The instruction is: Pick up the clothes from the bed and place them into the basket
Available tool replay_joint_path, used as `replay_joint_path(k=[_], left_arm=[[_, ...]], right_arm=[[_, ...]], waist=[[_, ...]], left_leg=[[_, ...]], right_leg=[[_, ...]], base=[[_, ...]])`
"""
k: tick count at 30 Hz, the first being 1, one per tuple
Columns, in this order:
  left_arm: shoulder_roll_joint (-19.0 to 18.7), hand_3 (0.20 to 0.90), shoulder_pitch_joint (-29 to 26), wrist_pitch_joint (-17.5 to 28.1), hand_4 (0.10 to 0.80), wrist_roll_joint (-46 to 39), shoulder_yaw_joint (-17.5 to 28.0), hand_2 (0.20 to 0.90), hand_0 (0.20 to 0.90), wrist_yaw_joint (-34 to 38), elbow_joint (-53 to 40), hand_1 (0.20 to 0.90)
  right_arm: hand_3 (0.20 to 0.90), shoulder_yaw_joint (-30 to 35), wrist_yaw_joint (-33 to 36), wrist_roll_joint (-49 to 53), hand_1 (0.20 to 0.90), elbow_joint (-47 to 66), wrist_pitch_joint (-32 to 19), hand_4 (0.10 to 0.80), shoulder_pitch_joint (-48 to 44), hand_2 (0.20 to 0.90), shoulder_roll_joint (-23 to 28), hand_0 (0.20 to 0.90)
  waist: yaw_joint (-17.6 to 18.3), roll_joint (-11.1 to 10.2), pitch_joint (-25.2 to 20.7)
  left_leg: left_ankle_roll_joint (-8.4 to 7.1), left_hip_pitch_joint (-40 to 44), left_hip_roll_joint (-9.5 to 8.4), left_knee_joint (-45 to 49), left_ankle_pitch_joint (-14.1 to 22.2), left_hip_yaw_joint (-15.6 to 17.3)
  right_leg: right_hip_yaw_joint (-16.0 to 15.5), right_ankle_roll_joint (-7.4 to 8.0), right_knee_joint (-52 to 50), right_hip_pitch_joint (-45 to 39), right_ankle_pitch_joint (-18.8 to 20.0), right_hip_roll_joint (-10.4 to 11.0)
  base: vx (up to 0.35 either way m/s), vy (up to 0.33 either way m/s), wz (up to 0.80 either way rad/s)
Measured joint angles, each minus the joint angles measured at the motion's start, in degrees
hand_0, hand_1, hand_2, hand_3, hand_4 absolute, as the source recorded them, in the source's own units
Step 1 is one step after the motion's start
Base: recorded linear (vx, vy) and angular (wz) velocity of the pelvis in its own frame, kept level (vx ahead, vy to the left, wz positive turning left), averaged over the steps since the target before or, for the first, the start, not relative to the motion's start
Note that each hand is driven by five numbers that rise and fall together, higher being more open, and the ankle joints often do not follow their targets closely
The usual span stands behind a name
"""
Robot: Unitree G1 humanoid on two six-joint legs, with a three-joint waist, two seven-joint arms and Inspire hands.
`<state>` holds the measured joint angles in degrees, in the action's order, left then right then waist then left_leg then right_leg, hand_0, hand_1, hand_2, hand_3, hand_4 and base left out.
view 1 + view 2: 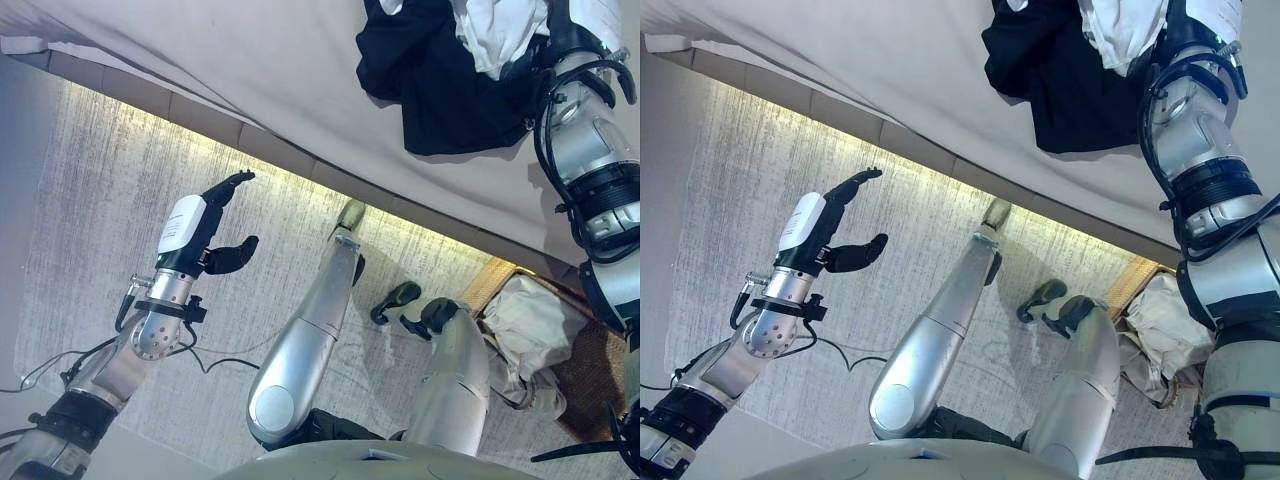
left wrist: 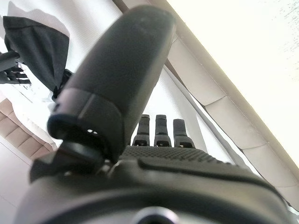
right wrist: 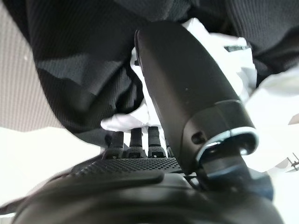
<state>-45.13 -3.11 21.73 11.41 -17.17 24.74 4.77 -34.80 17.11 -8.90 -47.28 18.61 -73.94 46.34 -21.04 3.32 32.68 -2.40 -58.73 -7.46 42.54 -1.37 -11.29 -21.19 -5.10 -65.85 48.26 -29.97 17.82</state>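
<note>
Looking from near to far, operator, you have this:

Left hand (image 1: 205,235): it hangs over the grey carpet (image 1: 110,190), well short of the bed (image 1: 250,70). Your fingers and thumb are loosely spread and hold nothing; in the left wrist view the fingers (image 2: 161,133) stand straight in a row.

Basket (image 1: 590,375): a brown woven one on the floor at your right, below the bed's edge. A pale beige garment (image 1: 530,325) lies crumpled in it, partly draped over its rim.

Bed: its light sheet fills the far part of the head views, with a lit strip along its base.

Clothes: a black garment (image 1: 440,75) lies bunched on the sheet at your far right, with a white garment (image 1: 495,30) on top of it. The black cloth is a fine ribbed knit, folded and creased; the white one is smooth and rumpled.

Right hand (image 3: 187,79): it is at the pile, pressed into both garments. In the right wrist view your thumb lies across the white cloth, and the fingers (image 3: 138,140) are spread open at the black and white folds. Their tips are in view there, and they are not closed on the cloth.
</note>
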Motion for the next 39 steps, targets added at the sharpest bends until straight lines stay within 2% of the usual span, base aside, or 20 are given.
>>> replay_joint_path(k=[3,4,5,6,11,15,19,22,27,34,39], left_arm=[[-0.16,0.900,-1.51,1.04,0.800,0.00,-0.06,0.900,0.900,0.17,-0.02,0.900],[-0.32,0.900,-2.01,1.42,0.800,0.01,-0.07,0.900,0.900,0.24,-0.32,0.900],[-0.66,0.900,-2.48,1.67,0.800,0.01,-0.07,0.900,0.900,0.28,-0.88,0.900],[-0.91,0.900,-2.97,2.16,0.800,0.02,-0.10,0.900,0.900,0.66,-1.51,0.900],[-1.93,0.900,-6.10,2.70,0.800,-0.55,-0.18,0.900,0.900,0.50,-2.42,0.900],[-2.35,0.900,-8.22,3.47,0.800,-5.82,-0.61,0.900,0.900,-4.18,-2.35,0.900],[-2.36,0.900,-10.37,3.53,0.800,-9.35,-0.87,0.900,0.900,-6.55,-2.24,0.900],[-2.36,0.900,-11.23,3.49,0.800,-10.70,-0.93,0.900,0.900,-6.77,-2.20,0.900],[-2.36,0.900,-11.76,3.28,0.800,-12.55,-0.93,0.900,0.900,-7.63,-1.72,0.900],[-1.30,0.900,-11.14,1.48,0.800,-12.54,-1.10,0.900,0.900,-7.84,-1.64,0.900],[-0.50,0.900,-11.28,-0.18,0.800,-12.49,-1.31,0.900,0.900,-7.85,-1.49,0.900]], right_arm=[[0.900,-0.44,0.14,1.29,0.900,-1.46,-0.01,0.800,-1.99,0.900,0.00,0.900],[0.656,-0.87,0.15,2.21,0.691,-2.30,-0.07,0.556,-2.86,0.691,-0.01,0.691],[0.247,-1.22,0.14,2.87,0.340,-2.97,-0.18,0.147,-3.58,0.340,-0.04,0.340],[0.200,-1.53,0.16,3.24,0.300,-4.08,-0.49,0.100,-4.44,0.300,-0.16,0.300],[0.200,-2.19,0.06,3.28,0.300,-7.57,-1.77,0.100,-7.71,0.300,-0.15,0.300],[0.200,-2.19,-0.87,3.48,0.300,-8.01,-3.33,0.100,-8.05,0.300,-0.21,0.300],[0.200,-2.27,-2.64,5.60,0.300,-8.05,-3.26,0.100,-8.05,0.300,-0.92,0.300],[0.200,-2.27,-2.76,5.60,0.300,-8.61,-3.26,0.100,-8.06,0.300,-1.59,0.300],[0.200,-2.27,-4.13,5.61,0.300,-10.42,-3.28,0.100,-7.97,0.300,-2.50,0.300],[0.200,-2.18,-6.73,5.57,0.300,-11.19,-3.33,0.100,-5.55,0.300,-2.88,0.300],[0.200,-2.05,-8.56,5.56,0.300,-11.21,-3.95,0.100,-3.17,0.300,-2.99,0.300]], waist=[[0.11,0.06,0.03],[0.08,0.07,0.03],[0.08,0.07,0.03],[0.09,0.07,0.03],[0.19,0.07,0.03],[0.38,0.07,0.03],[0.96,0.08,0.03],[1.03,0.08,0.03],[1.15,0.08,0.03],[1.32,0.10,0.04],[1.68,0.08,0.04]], left_leg=[[-0.01,-1.10,0.05,0.24,0.00,0.00],[-0.01,-1.32,0.05,0.20,0.00,0.00],[-0.01,-1.51,0.12,0.16,0.00,0.00],[-0.01,-1.69,0.13,0.16,0.00,0.00],[-0.01,-2.00,0.19,0.38,-0.01,0.03],[-0.06,-2.06,0.30,2.28,0.03,0.10],[-0.71,-2.04,0.43,3.52,0.57,0.54],[-0.58,-1.86,0.50,4.32,1.00,1.10],[-0.59,-0.79,0.50,4.21,1.05,1.32],[-0.60,5.66,0.78,0.04,1.05,1.66],[-0.40,9.06,1.96,-1.17,0.88,2.81]], right_leg=[[0.00,-0.21,-0.74,1.10,-0.13,0.00],[0.01,-0.23,-0.93,1.44,-0.14,0.03],[-0.07,-0.23,-1.03,1.66,-0.15,0.05],[-0.06,-0.23,-1.23,1.93,-0.15,0.10],[0.02,-0.25,-1.56,2.36,-0.15,0.28],[0.50,-0.41,-2.30,2.05,-0.30,-0.02],[1.15,-0.44,-2.84,1.84,-0.27,-0.09],[1.76,-0.35,-3.32,1.76,-0.24,-0.08],[1.93,-0.43,-3.18,0.64,-0.27,-0.03],[2.24,-0.44,0.47,-4.99,-0.27,-0.54],[1.97,-0.22,2.56,-8.78,-0.11,-0.94]], base=[[0.015,-0.020,0.06],[0.009,-0.016,0.04],[0.010,-0.012,0.04],[0.006,-0.001,0.03],[0.000,-0.001,-0.01],[-0.011,0.005,-0.08],[-0.015,0.005,-0.06],[-0.015,-0.008,-0.07],[0.000,0.000,0.00],[-0.001,0.001,0.00],[0.000,0.002,-0.03]])
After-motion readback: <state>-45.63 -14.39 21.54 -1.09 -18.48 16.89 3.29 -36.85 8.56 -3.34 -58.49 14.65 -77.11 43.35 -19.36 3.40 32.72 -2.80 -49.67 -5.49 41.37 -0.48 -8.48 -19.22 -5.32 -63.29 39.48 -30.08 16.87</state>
